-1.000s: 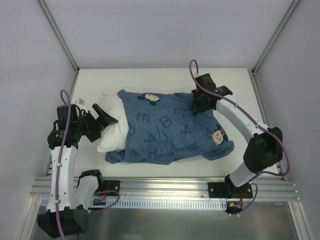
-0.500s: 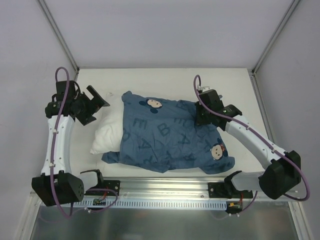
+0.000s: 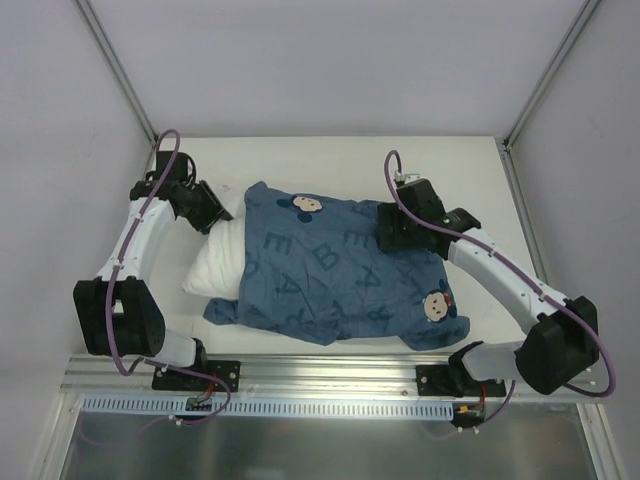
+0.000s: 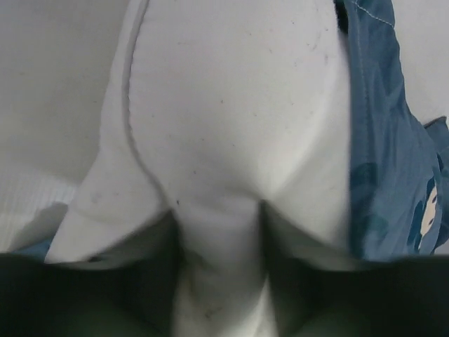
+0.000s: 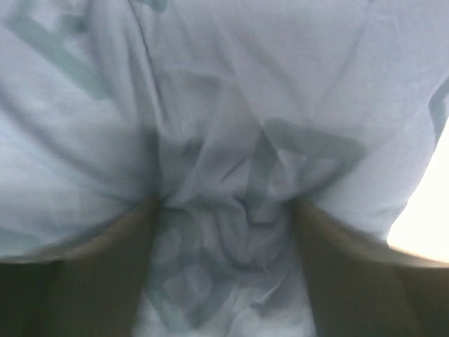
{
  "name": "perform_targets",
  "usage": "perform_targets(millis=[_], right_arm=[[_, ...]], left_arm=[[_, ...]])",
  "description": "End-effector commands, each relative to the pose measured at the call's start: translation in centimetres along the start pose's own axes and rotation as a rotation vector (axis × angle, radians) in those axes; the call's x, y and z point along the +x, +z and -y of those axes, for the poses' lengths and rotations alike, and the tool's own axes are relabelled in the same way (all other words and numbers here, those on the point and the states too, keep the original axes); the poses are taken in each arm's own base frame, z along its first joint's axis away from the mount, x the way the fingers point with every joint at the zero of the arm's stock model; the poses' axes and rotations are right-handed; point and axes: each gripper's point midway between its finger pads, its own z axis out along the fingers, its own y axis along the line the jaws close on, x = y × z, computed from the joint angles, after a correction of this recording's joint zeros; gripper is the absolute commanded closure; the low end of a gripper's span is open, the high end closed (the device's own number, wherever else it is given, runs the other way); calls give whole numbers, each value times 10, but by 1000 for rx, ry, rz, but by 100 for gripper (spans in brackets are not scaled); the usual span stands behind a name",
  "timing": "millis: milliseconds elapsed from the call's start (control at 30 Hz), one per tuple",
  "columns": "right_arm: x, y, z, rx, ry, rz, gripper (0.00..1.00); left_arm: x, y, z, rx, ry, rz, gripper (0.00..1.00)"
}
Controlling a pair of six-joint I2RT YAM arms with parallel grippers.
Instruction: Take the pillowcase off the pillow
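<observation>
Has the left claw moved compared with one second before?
Yes. In the top view the left claw has gone away from the front rail, toward the far wall, and now presses on the far left corner of the pillow.
</observation>
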Motion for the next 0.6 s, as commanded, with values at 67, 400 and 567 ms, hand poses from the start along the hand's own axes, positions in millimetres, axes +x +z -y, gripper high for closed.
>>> perform_targets(millis=[67,400,567], right_arm=[[-18,-21,20,78,9,6,2],[-51,0,98,29,537,-11,4],[-67,40,115,-12,721,-45,4]], left_arm=[[26,26,24,69,55,-116,100],[16,-3,27,90,95,16,100],[18,-10,25,93,113,38,100]])
